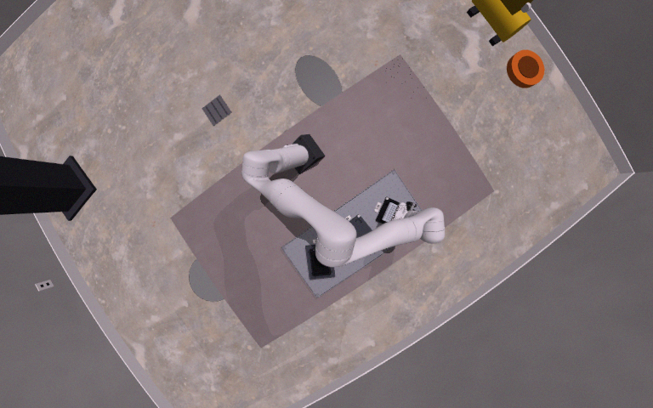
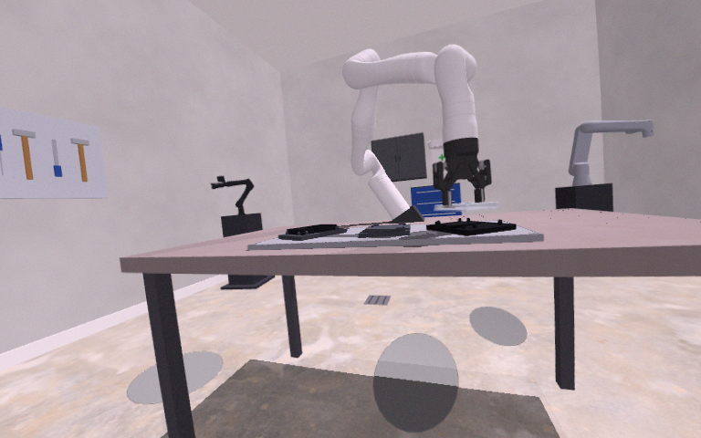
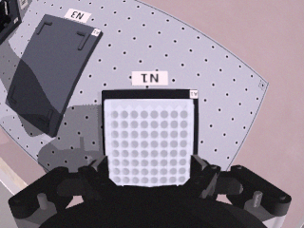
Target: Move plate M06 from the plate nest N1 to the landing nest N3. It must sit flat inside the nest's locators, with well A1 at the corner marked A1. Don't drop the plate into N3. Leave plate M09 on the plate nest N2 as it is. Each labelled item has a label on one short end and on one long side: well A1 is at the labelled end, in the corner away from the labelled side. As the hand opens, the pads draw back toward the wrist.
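My gripper [image 2: 462, 198] is shut on plate M06 [image 2: 465, 205], a white well plate, gripping its two long sides. It holds the plate level a little above the black nest N1 [image 2: 470, 225]. In the wrist view the plate [image 3: 148, 142] covers most of nest N1 [image 3: 150, 95], whose label shows just beyond it. The landing nest N3 [image 3: 51, 70] is a dark flat tray to the left, with nothing on it. Nest N2 [image 2: 310, 234] lies furthest left on the grey mat [image 2: 392, 241]. In the top view it carries a dark plate [image 1: 317, 262], partly hidden under my arm.
The nests sit in a row on the perforated grey mat near one long edge of the table [image 1: 332, 201]. My arm's base [image 1: 309, 153] stands at the opposite edge. Other robot arms [image 2: 594, 154] and a blue cabinet [image 2: 429, 198] stand beyond the table.
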Controlling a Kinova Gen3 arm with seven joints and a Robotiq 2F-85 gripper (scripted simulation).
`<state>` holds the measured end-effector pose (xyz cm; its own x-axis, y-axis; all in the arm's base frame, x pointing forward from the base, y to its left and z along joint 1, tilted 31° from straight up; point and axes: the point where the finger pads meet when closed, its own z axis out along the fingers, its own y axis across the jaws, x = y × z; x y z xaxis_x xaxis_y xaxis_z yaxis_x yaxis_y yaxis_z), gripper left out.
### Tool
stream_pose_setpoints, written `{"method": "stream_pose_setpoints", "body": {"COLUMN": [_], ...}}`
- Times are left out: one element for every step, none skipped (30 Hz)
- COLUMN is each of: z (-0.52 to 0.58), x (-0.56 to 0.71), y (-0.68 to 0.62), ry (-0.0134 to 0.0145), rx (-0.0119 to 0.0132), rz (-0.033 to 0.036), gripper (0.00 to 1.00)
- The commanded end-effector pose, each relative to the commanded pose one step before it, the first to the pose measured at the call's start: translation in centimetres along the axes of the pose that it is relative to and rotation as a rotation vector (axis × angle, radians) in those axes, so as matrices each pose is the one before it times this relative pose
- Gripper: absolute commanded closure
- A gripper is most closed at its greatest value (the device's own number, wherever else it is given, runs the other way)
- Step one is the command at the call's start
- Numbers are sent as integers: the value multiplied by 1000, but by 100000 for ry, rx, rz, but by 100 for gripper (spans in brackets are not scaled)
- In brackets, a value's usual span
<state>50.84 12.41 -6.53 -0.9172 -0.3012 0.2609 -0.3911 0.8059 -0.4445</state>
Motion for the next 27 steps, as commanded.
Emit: {"method": "stream_pose_setpoints", "body": {"z": [-1034, 25, 40, 42, 37, 15, 3, 0, 0, 0, 0, 0, 0, 0, 0, 0, 0, 0, 0, 0, 0, 0, 0, 0, 0, 0, 0], "x": [-170, -17, -50, -15, 18, 6, 1, 0, 0, 0, 0, 0, 0, 0, 0, 0, 0, 0, 0, 0, 0, 0, 0, 0, 0, 0, 0], "y": [282, -94, -35, -9, -2, 3, 1, 0, 0, 0, 0, 0, 0, 0, 0, 0, 0, 0, 0, 0, 0, 0, 0, 0, 0, 0, 0], "ry": [-716, -52, -176, -51, 65, 25, 5, 0, 0, 0, 0, 0, 0, 0, 0, 0, 0, 0, 0, 0, 0, 0, 0, 0, 0, 0, 0], "rx": [-399, 190, 17, 20, 39, 9, 1, 0, 0, 0, 0, 0, 0, 0, 0, 0, 0, 0, 0, 0, 0, 0, 0, 0, 0, 0, 0], "rz": [-1050, 48, 69, 8, -15, -8, -3, 0, 0, 0, 0, 0, 0, 0, 0, 0, 0, 0, 0, 0, 0, 0, 0, 0, 0, 0, 0], "gripper": [100, 100, 100, 100, 100, 100, 100, 100, 100, 100, 100, 100, 100, 100, 100, 100, 100, 100, 100, 100, 100, 100, 100, 100, 100, 100, 100]}}
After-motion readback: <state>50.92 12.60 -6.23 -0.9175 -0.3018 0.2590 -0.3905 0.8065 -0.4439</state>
